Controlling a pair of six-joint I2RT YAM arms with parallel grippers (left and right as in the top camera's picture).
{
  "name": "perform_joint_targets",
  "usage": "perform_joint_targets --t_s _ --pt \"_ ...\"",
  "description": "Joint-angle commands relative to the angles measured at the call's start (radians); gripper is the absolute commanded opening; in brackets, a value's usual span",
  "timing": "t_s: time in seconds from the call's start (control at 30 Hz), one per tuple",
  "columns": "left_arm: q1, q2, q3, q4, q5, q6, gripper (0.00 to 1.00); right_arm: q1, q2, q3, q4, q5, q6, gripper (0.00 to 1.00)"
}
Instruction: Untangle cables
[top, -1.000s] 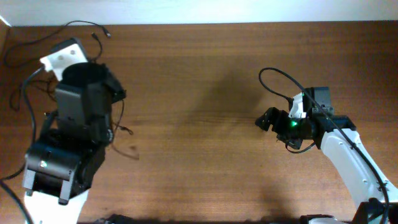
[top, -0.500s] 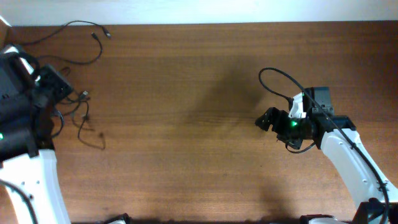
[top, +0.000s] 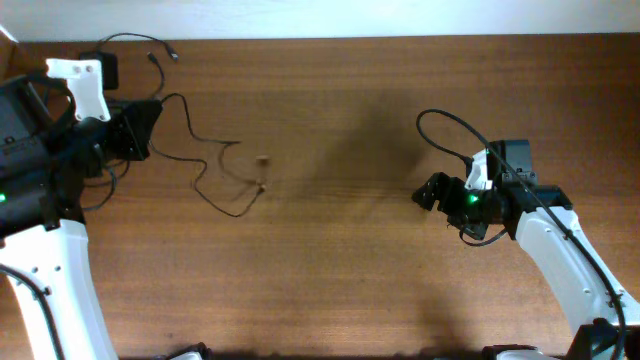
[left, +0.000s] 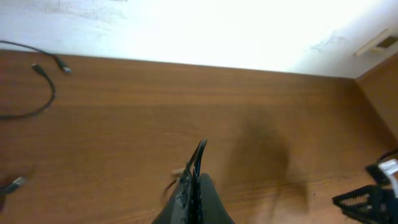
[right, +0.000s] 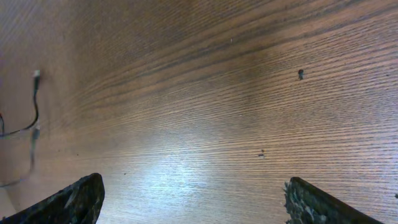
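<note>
My left gripper (top: 140, 130) is at the table's far left, shut on a thin black cable (top: 236, 213). The cable trails right from the jaws in loose loops, and its small plug ends (top: 262, 160) lie near the table's middle left. In the left wrist view the jaws (left: 198, 165) are pressed together with the thin cord between them. A second thin cable (top: 170, 52) lies separate at the back left corner; it also shows in the left wrist view (left: 61, 67). My right gripper (top: 428, 192) is open and empty at the right (right: 199, 202). Cable ends (right: 34, 106) show far off in the right wrist view.
A thick black cable (top: 440, 118) loops off the right arm's wrist. The white wall (left: 199, 25) borders the table's back edge. Bare wood table (top: 330, 260) lies between the two arms.
My left arm has come down a little at the left with the cable in its jaws. The cable now stretches out to the right across the table. The right arm has not moved.
</note>
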Motion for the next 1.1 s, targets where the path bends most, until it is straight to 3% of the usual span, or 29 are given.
perform_joint_targets --t_s 0.0,0.23,0.43,0.57,0.8,1.07 --pt "0.006 0.006 -0.002 -0.026 -0.142 0.041 0.0 0.006 -0.016 -0.002 0.0 0.013 -0.014 0.94" --pt "0.006 0.086 -0.002 -0.063 -0.592 -0.144 0.0 0.006 -0.016 -0.002 0.0 0.013 -0.014 0.93" --pt "0.006 0.224 -0.002 -0.063 -0.729 -0.145 0.0 0.006 -0.016 -0.002 -0.001 0.013 -0.014 0.93" --pt "0.028 0.304 -0.002 -0.051 -0.966 -0.251 0.0 0.006 -0.016 -0.002 -0.001 0.013 -0.014 0.93" --pt "0.13 0.404 -0.002 0.012 -1.095 -0.251 0.0 0.006 -0.016 -0.002 -0.004 0.042 -0.014 0.94" --pt "0.277 0.521 -0.002 0.121 -1.104 -0.251 0.0 0.006 -0.016 -0.002 -0.004 0.043 -0.014 0.94"
